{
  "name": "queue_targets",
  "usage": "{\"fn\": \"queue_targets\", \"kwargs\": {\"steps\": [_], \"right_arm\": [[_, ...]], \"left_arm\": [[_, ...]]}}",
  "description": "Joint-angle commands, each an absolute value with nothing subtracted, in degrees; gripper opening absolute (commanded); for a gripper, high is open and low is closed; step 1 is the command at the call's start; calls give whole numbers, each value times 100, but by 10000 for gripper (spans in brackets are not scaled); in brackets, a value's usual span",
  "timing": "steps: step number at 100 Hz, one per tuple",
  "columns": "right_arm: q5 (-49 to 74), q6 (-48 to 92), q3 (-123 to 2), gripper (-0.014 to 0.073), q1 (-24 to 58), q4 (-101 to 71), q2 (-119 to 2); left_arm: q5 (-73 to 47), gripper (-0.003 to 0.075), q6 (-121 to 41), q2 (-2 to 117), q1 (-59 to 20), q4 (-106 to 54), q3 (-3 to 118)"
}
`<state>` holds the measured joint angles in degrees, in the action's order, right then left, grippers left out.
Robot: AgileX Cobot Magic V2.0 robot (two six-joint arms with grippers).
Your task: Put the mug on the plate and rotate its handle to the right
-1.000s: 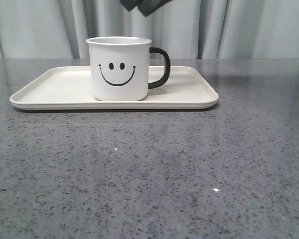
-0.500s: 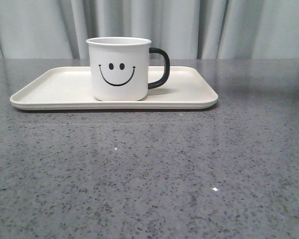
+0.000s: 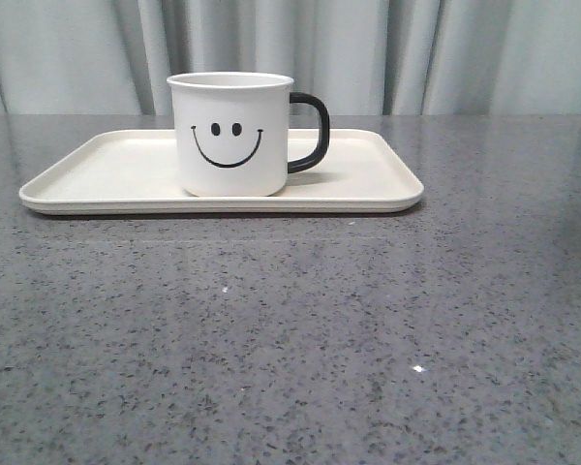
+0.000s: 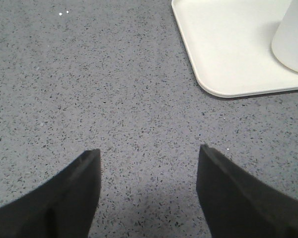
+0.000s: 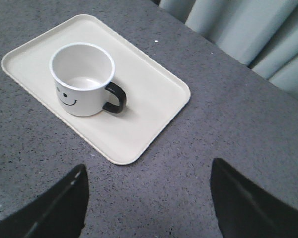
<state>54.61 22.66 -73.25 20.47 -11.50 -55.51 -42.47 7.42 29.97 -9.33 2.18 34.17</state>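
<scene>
The white mug point(image 3: 230, 134) with a black smiley face stands upright on the cream-white plate point(image 3: 107, 184). Its black handle point(image 3: 311, 132) points to the right in the front view. The mug also shows in the right wrist view point(image 5: 82, 79), with its handle point(image 5: 116, 98), on the plate point(image 5: 149, 99). My right gripper point(image 5: 148, 171) is open and empty, high above the table, apart from the plate. My left gripper point(image 4: 149, 154) is open and empty over bare table beside a corner of the plate point(image 4: 223, 59); the mug's base point(image 4: 293, 39) shows at that view's edge. Neither gripper shows in the front view.
The grey speckled table point(image 3: 290, 329) stretches in front of the plate. Pale grey curtains point(image 3: 445, 53) hang behind the table's far edge and also show in the right wrist view point(image 5: 248, 29).
A dark part of an arm at the top of the front view one second ago has left the view. The mug and plate have not moved.
</scene>
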Motion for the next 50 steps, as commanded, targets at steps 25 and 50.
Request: {"fn": "queue_targets", "kwargs": {"steps": [25, 50], "right_arm": [[3601, 1391, -4648, 521, 2017, -675, -3336], [2942, 497, -3197, 521, 2017, 0, -2195]], "left_arm": [[-3772, 421, 782, 3013, -932, 231, 3585], [-3772, 421, 782, 3013, -932, 231, 3585]]}}
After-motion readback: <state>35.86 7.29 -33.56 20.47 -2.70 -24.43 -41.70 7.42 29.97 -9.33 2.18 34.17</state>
